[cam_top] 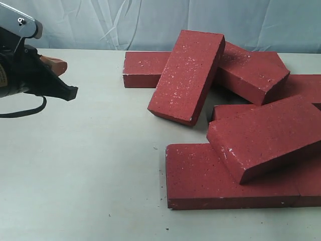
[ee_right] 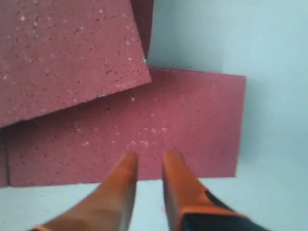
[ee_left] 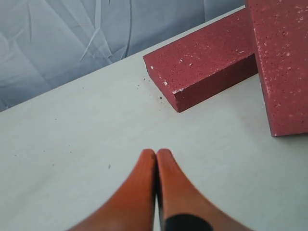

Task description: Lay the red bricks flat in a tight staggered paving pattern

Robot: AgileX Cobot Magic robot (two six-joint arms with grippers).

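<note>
Several dark-red bricks lie in a loose heap on the right of the table. One brick lies flat at the front, and a tilted brick rests on it. Another tilted brick leans over a flat brick at the back. My left gripper hovers at the far left, apart from the heap. In the left wrist view the left gripper is shut on nothing and points toward the back flat brick. My right gripper is slightly open and empty above the edge of a flat brick. It is out of the exterior view.
More bricks are stacked crookedly at the back right, and one runs off the right edge. The pale tabletop stretches left of the heap. A wrinkled blue-grey cloth hangs behind the table.
</note>
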